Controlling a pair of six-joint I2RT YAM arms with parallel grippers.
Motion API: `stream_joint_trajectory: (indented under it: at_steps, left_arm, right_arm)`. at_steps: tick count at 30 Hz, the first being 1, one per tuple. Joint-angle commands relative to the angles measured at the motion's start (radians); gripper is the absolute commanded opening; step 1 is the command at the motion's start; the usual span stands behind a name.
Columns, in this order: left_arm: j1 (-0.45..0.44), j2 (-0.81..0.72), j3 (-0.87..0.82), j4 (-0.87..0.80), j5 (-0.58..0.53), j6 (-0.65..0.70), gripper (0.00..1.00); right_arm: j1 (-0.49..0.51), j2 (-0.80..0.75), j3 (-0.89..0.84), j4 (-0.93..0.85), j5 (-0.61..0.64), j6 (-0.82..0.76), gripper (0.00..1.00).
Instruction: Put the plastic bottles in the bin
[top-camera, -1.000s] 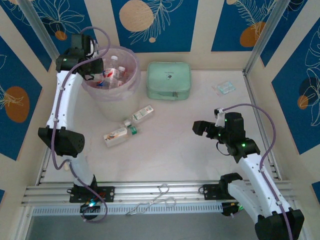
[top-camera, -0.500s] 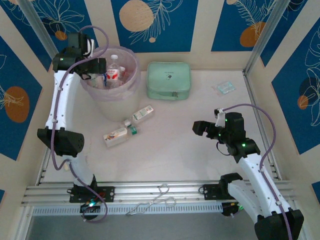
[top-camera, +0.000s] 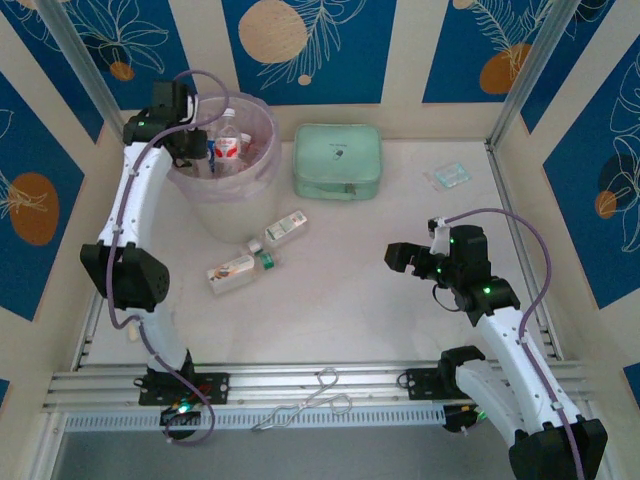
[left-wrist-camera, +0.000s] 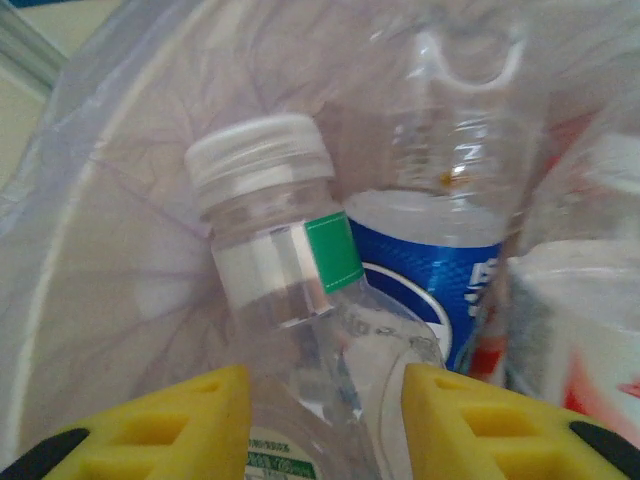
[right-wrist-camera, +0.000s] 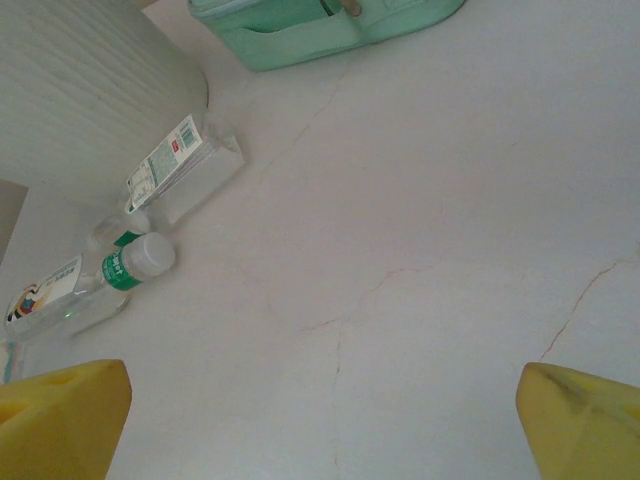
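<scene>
**Operator:** Which step is in hand?

**Technician:** A reach down into the bin. On the tabletop (top-camera: 380, 320), take the bin (top-camera: 235, 212) as the reference. The left arm (top-camera: 130, 220) reaches over the bin's rim. The left jaws sit inside its mouth, set narrow, with a white-capped bottle (left-wrist-camera: 290, 270) between the yellow fingers (left-wrist-camera: 160, 425). Whether they clamp that bottle or only flank it cannot be told. Other bottles (top-camera: 228, 148) lie in the bin beside it.

**Operator:** And the right arm (top-camera: 500, 330)?

**Technician:** It is well apart from the bin, to the right. The right jaws stand wide open over bare tabletop, holding nothing.

**Operator:** What is outstanding?

**Technician:** Two bottles lie on their sides at the foot of the bin, on its near side: one (top-camera: 287, 228) just beside the wall, and a green-labelled one (top-camera: 262, 258) nearer the arms. By this count the task is probably well advanced.

**Operator:** What does the next move require?

**Technician:** Verify the left jaws are free of the bottle, then lift clear of the rim. Descend to a fallen bottle and close across its body. A round, smooth body may roll.
</scene>
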Motion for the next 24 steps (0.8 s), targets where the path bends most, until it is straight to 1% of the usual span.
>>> stream_joint_trajectory:
  at_steps: [1, 3, 5, 9, 13, 15, 17, 18, 20, 22, 24]
  left_arm:
    - [0.007, -0.005, -0.017, 0.020, 0.003, -0.004, 0.43]
    - [0.007, -0.032, -0.016, 0.032, 0.001, 0.000, 0.43]
    - [0.007, -0.056, 0.001, 0.029, -0.003, 0.009, 0.46]
    - [0.006, -0.119, 0.029, 0.008, 0.004, 0.028, 0.64]
    - [-0.011, -0.209, 0.008, 0.002, 0.039, 0.038, 0.72]
    - [-0.045, -0.261, -0.032, -0.006, 0.041, 0.055, 0.75]
    - [-0.098, -0.329, -0.109, -0.030, 0.026, 0.048, 0.80]
    - [-0.127, -0.377, -0.165, -0.032, 0.008, 0.037, 0.82]
    - [-0.221, -0.501, -0.335, 0.001, -0.052, 0.033, 0.85]
    - [-0.301, -0.595, -0.450, -0.006, -0.106, 0.020, 0.88]
    - [-0.345, -0.670, -0.546, -0.029, -0.127, -0.014, 0.88]
  right_arm:
    - [-0.003, -0.020, -0.008, -0.008, -0.025, -0.007, 0.99]
    - [-0.003, -0.021, -0.003, -0.012, -0.026, -0.007, 0.99]
    - [-0.003, -0.022, -0.003, -0.012, -0.022, -0.007, 0.99]
    - [-0.003, -0.019, -0.010, 0.002, -0.028, 0.002, 0.99]
    - [-0.002, -0.014, -0.009, 0.013, -0.037, 0.009, 0.99]
    - [-0.002, -0.011, -0.003, 0.015, -0.039, 0.010, 0.99]
    - [-0.002, -0.013, -0.003, 0.015, -0.035, 0.011, 0.99]
    - [-0.002, -0.013, -0.003, 0.016, -0.031, 0.013, 0.99]
    - [-0.003, -0.012, -0.002, 0.016, -0.026, 0.013, 0.99]
    - [-0.004, -0.007, 0.006, 0.016, -0.030, 0.004, 0.99]
    - [-0.005, 0.004, 0.019, 0.009, -0.030, -0.008, 0.99]
